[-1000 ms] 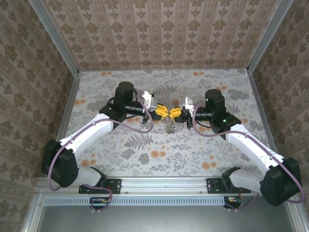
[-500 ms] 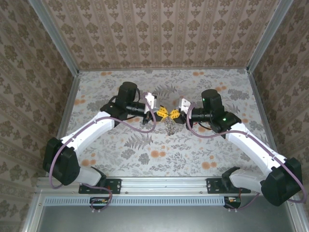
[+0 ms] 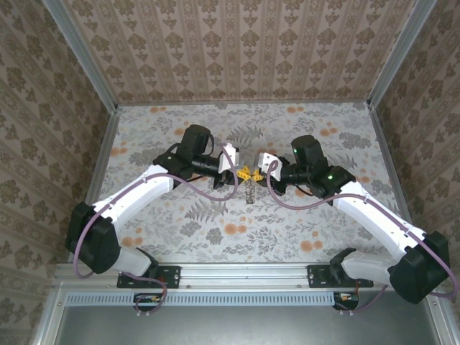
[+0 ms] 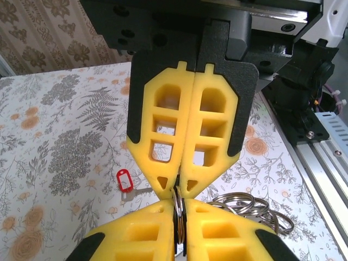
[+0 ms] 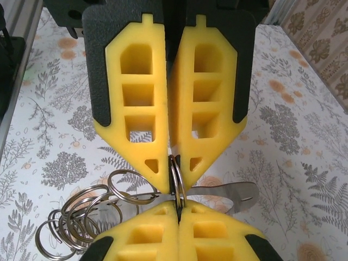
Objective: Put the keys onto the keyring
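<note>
Left jaws and right jaws meet tip to tip, each pair pinching the thin grey wire keyring (image 5: 175, 179) above the floral-patterned table (image 4: 54, 136). A bunch of similar metal rings (image 5: 76, 223) sits just beside it. A small red-headed key (image 4: 125, 180) hangs with the rings.

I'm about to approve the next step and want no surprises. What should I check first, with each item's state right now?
1. Left gripper shut on the keyring: ok.
2. Right gripper shut on the same ring: ok.
3. Red key on the ring: ok, it hangs with the rings.
4. Gap between the two grippers' tips: not ok, they nearly meet.
5. Linked rings free of the jaws: ok.
</note>
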### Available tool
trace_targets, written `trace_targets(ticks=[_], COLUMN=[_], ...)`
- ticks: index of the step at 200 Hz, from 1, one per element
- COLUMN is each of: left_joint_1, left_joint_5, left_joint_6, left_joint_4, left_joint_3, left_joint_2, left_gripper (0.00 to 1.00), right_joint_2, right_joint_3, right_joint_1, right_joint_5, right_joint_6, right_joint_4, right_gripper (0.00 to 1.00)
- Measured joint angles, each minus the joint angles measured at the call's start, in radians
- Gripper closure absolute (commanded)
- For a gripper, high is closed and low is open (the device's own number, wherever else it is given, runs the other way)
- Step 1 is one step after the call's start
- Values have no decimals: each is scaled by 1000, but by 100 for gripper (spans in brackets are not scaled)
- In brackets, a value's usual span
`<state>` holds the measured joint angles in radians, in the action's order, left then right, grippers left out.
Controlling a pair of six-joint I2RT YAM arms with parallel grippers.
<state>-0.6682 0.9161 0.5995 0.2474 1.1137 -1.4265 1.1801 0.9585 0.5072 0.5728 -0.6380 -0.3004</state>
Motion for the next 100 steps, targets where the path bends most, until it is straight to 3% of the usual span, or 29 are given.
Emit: trace_targets(ticks=[20,41,79,100], left_joint_1=[0,0,-6,-2], left_joint_5=[-5,-9,-13,13], left_joint_6=[4,12,26,17], left_joint_4=[3,8,6,-25], left_joint_3=[0,1,2,0], left_joint_2=[0,-3,-12,-12], left_gripper=[91,100,100,100], right_joint_2=[0,0,0,-12], right_joint_3=[0,0,0,-23], right_joint_1=[5,9,5,-19], right_joint_5=[-11,-20,-12,40], right_joint_6=[-7,-13,-14,9], right_joint_4=[-3,-11,-21,17], right_gripper=[100,100,100,84])
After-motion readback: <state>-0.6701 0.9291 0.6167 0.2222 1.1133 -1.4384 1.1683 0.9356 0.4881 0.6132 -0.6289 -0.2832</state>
